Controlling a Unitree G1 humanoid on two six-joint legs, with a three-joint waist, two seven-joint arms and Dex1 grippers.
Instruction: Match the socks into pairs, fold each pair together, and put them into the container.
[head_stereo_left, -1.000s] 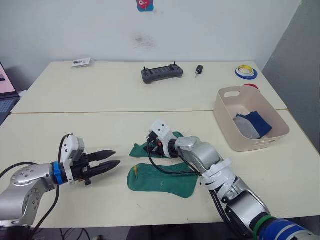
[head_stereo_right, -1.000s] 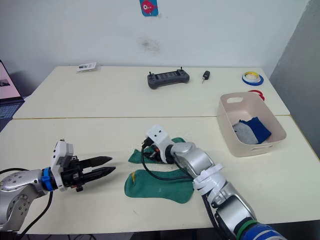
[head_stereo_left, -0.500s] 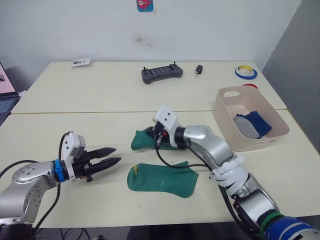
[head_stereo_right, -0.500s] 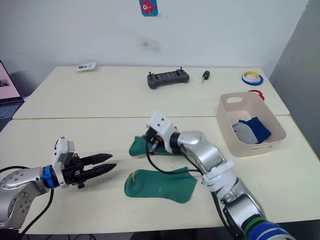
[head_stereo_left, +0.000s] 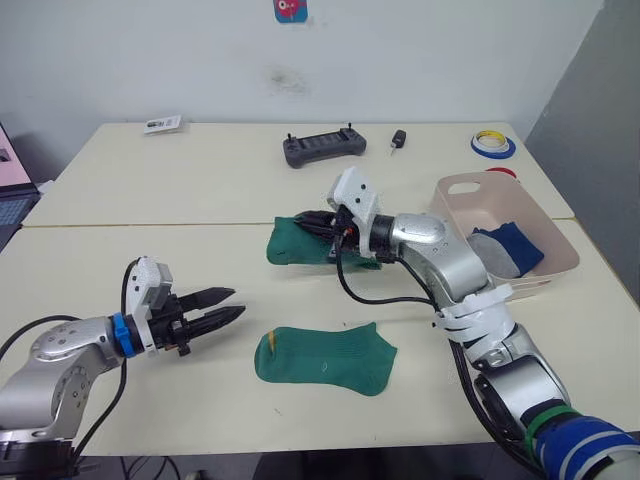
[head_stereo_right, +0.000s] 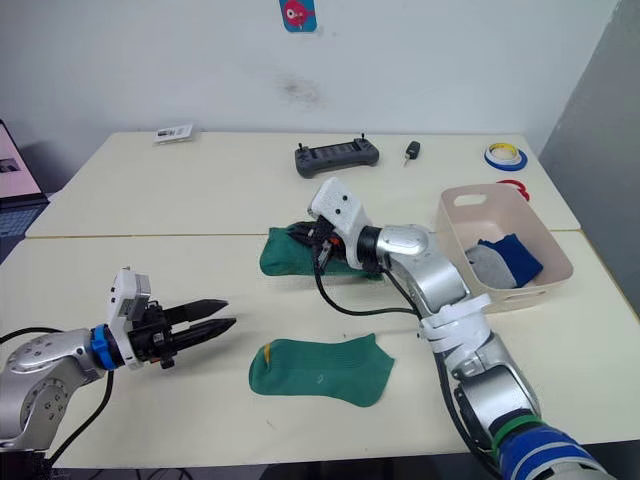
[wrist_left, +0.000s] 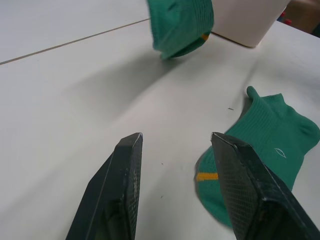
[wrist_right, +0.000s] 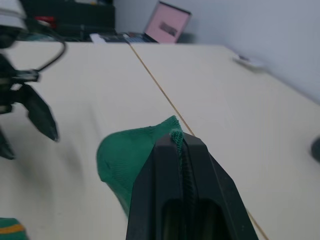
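One green sock (head_stereo_left: 325, 358) with a small yellow mark lies flat near the table's front edge. My right gripper (head_stereo_left: 322, 226) is shut on a second green sock (head_stereo_left: 295, 241) and holds it lifted above the table's middle; the sock (wrist_right: 132, 160) hangs from the fingertips in the right wrist view. My left gripper (head_stereo_left: 222, 307) stands open to the left of the flat sock (wrist_left: 260, 145), nothing between its fingers (wrist_left: 122, 180). The pale pink container (head_stereo_left: 455, 245) at the right holds a dark blue sock (head_stereo_left: 515, 243) and a light grey sock (head_stereo_left: 492, 253).
At the table's far side lie a black controller (head_stereo_left: 322, 148), a small dark key fob (head_stereo_left: 398, 140), a tape roll (head_stereo_left: 493, 144) and a small card (head_stereo_left: 162, 124). A laptop (wrist_right: 171, 27) sits beyond the left table edge.
My right gripper has lifted the second green sock off the table and carried it up and away from the flat sock. The left gripper has stayed open in about the same place.
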